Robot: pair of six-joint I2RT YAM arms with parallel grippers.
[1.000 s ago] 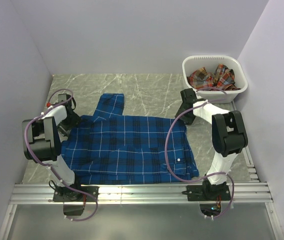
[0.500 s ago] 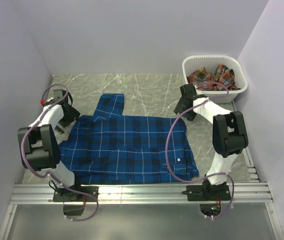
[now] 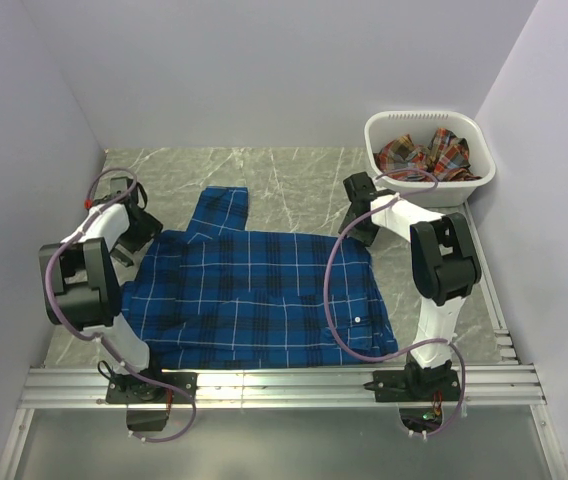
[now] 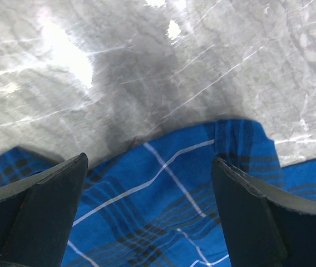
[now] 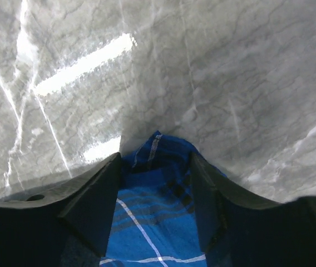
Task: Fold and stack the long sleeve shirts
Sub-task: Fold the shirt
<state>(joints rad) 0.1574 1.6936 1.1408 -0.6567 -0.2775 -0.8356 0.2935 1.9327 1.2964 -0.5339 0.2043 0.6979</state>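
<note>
The blue plaid shirt lies spread flat on the grey marble table, one part sticking out toward the back. My left gripper is at its left upper edge, open wide just above the cloth edge, jaws on either side. My right gripper is at the shirt's right upper corner; its jaws are partly closed with the cloth corner between them, not clamped. The red-orange plaid shirt lies crumpled in the basket.
The white plastic basket stands at the back right corner. Walls close in the table on the left, back and right. A metal rail runs along the near edge by the arm bases.
My right gripper has moved left onto the shirt's right upper corner. My left gripper has shifted slightly at the left edge. The shirt has not moved.
</note>
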